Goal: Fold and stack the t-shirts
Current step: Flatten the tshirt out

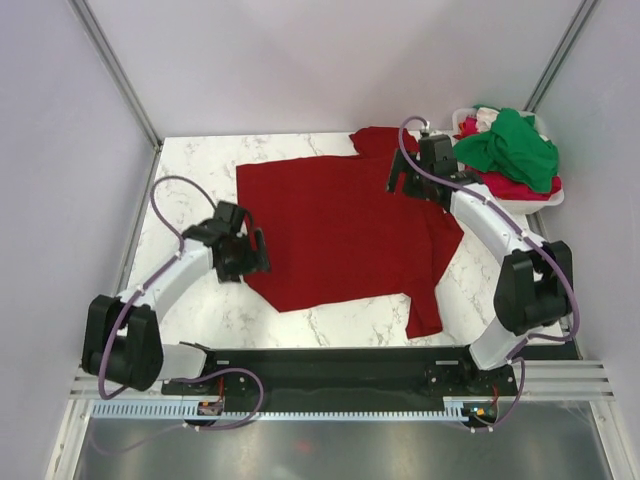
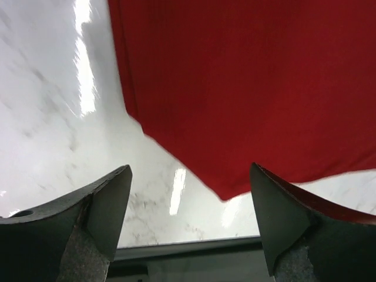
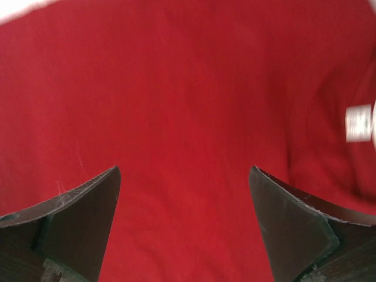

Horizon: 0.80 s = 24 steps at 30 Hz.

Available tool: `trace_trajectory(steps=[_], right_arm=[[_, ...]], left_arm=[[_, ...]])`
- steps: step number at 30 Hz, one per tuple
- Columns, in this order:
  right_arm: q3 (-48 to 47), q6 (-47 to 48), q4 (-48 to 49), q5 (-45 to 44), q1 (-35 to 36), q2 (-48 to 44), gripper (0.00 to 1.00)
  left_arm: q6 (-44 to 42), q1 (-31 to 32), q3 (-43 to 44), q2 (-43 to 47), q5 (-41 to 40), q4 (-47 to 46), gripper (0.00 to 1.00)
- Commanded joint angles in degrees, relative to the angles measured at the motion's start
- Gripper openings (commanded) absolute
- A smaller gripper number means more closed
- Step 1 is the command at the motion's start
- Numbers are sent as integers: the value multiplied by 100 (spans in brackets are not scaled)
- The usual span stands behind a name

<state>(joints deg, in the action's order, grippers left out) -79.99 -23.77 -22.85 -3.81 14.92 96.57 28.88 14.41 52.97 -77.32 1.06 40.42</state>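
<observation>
A dark red t-shirt (image 1: 340,230) lies spread on the marble table, one sleeve at the far side and one at the near right. My left gripper (image 1: 243,262) is open and empty, beside the shirt's left hem corner; the left wrist view shows that corner of the dark red shirt (image 2: 247,88) ahead of my left gripper (image 2: 191,202). My right gripper (image 1: 400,182) is open and empty above the shirt's far right shoulder; in the right wrist view the dark red shirt (image 3: 176,117) fills the frame around my right gripper (image 3: 183,202). A bright green shirt (image 1: 512,148) and a lighter red shirt (image 1: 515,187) are heaped in the basket.
A white plastic basket (image 1: 545,199) stands at the far right corner of the table. The marble table (image 1: 190,160) has bare surface on the left. A black base rail (image 1: 340,365) runs along the near edge. Walls enclose the table.
</observation>
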Motion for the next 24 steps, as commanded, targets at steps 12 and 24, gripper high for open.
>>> trace_trajectory(steps=[12, 24], right_arm=[[1310, -119, 343, 276, 82, -1360, 98], [1451, 13, 352, 241, 82, -1282, 98]], left_arm=[[1084, 457, -1562, 657, 272, -536, 84], [1084, 791, -1439, -213, 272, -536, 84]])
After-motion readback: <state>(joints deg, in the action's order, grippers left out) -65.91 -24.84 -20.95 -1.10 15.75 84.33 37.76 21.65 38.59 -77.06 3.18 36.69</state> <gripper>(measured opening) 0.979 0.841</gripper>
